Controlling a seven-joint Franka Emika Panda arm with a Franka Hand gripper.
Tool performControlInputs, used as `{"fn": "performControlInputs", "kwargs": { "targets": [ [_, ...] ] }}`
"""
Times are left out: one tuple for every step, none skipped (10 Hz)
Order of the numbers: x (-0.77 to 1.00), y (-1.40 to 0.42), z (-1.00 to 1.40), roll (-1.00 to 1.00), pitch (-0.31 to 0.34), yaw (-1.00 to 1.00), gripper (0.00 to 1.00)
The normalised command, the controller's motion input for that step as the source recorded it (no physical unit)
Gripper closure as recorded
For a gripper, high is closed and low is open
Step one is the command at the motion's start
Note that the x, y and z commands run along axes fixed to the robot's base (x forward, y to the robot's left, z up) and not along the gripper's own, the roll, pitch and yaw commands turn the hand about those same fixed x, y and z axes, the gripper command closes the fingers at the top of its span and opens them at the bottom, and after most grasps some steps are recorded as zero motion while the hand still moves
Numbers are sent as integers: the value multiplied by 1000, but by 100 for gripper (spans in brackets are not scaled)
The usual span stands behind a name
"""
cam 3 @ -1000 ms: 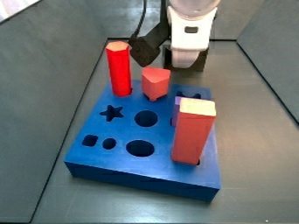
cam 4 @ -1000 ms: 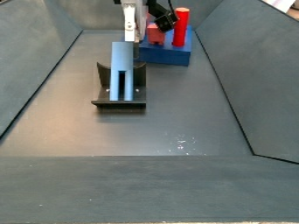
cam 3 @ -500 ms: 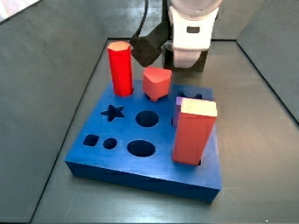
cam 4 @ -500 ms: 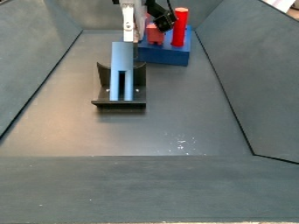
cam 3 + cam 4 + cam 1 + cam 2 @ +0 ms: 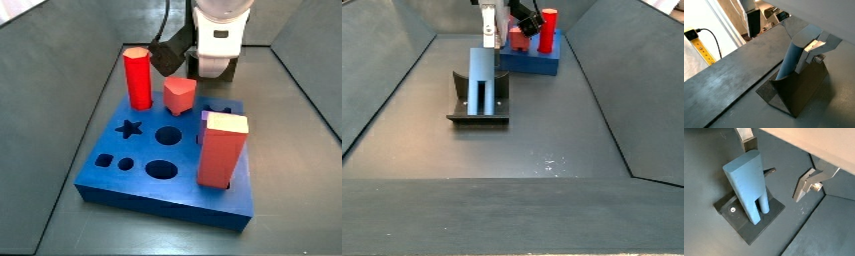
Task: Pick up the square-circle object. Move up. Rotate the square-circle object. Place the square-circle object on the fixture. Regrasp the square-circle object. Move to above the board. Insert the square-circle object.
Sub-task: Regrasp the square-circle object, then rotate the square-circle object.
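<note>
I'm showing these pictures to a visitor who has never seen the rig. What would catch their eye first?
Probably the tall grey-blue square-circle object leaning at a slant on the dark fixture mid-floor. Next, the big blue board with its cut-out holes, carrying a red column and a big red block with a pale top. The gripper sits around the peg's top, fingers apart, not touching.

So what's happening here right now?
The square-circle object leans at a slant on the fixture, away from the board. The gripper straddles its top end with the fingers apart, not clamping it. The board already holds red pegs; this peg is not inserted yet.
</note>
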Motion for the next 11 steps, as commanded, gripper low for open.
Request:
{"fn": "performControlInputs", "kwargs": {
  "targets": [
    [471,-36,-51,153,96,86,0],
    [0,0,0,0,0,0,100],
    [-955,399,1000,0,0,0,100],
    [-957,394,1000,-22,-12,-2,100],
    [-970,367,1000,-88,-36,-18,100],
    [-988,319,1000,-146,-51,-44,100],
    [-994,287,1000,-168,-64,-53,100],
    [-1000,245,993,-176,-60,-66,100],
    [-1000,218,975,-174,-49,-78,100],
    [-1000,193,961,-173,-39,-85,100],
    [-1000,166,945,-175,-29,-90,100]
  ]
}}
